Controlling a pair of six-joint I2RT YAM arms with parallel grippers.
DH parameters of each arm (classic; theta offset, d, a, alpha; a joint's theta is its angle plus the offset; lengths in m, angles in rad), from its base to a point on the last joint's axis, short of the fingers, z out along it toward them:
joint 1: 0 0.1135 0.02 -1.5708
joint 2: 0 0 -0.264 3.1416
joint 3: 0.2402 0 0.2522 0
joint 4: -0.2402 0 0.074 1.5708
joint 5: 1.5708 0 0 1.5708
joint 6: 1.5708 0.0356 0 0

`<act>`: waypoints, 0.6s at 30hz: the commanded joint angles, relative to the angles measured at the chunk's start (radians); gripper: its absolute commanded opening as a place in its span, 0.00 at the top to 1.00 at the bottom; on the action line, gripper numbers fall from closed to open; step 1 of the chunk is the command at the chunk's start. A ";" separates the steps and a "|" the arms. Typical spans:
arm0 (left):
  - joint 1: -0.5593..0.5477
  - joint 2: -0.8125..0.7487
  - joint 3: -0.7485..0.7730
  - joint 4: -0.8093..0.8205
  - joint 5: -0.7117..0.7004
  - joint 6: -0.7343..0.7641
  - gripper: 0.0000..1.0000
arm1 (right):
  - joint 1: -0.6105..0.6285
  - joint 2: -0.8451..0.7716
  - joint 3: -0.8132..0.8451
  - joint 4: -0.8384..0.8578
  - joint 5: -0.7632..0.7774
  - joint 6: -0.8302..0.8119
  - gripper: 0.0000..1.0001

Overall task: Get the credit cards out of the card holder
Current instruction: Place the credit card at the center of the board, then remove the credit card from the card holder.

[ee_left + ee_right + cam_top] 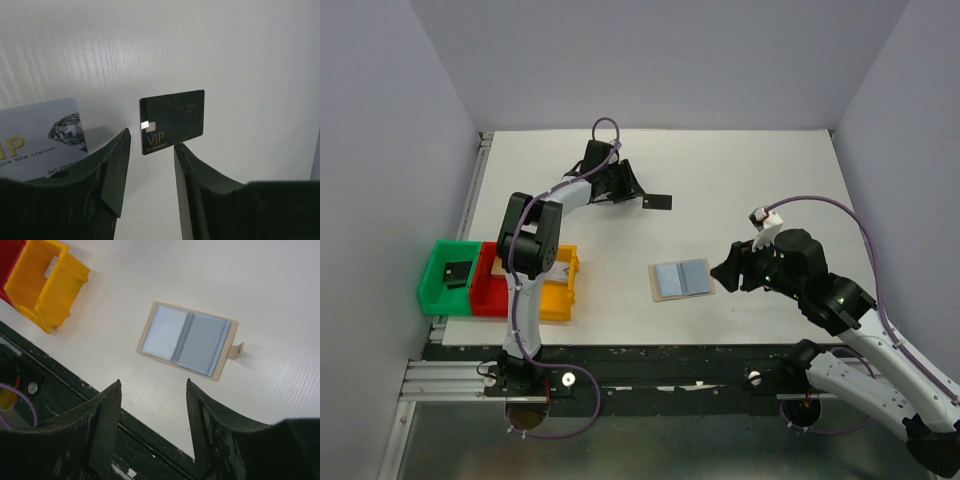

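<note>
The card holder [680,278] lies open on the white table, its light blue-grey panels facing up and no card sticking out; the right wrist view shows it [187,339] with its tan tab [237,349]. My right gripper [723,272] is open and empty just right of it, and its jaws [152,382] hang over the table. A black credit card [658,202] lies flat far back. My left gripper [632,192] is open just left of it. The left wrist view shows that black VIP card [172,121] beyond the jaws [150,140] and a silver card [40,137] partly behind the left finger.
Green [448,262], red [488,292] and yellow [560,290] bins stand in a row at the table's near left. A small black chunky object [455,272] sits in the green bin. The yellow bin [45,282] also shows in the right wrist view. The dark front rail [60,390] runs along the table's near edge.
</note>
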State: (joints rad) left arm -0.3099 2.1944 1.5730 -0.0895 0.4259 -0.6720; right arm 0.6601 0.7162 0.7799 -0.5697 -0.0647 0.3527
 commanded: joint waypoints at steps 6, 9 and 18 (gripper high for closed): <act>0.002 -0.244 -0.094 -0.024 -0.251 0.087 0.36 | -0.001 0.048 -0.030 0.004 0.269 0.141 0.29; -0.050 -0.385 -0.200 0.000 -0.386 0.112 0.28 | -0.004 0.109 -0.018 0.022 0.279 0.094 0.24; -0.235 -0.737 -0.462 -0.103 -0.625 -0.012 0.01 | -0.034 0.363 0.012 0.068 0.319 0.074 0.20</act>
State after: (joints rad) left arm -0.5232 1.5658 1.2251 -0.1379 -0.1272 -0.5907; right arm 0.6403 1.0149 0.7780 -0.5636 0.2066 0.4366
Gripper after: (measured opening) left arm 0.987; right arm 0.792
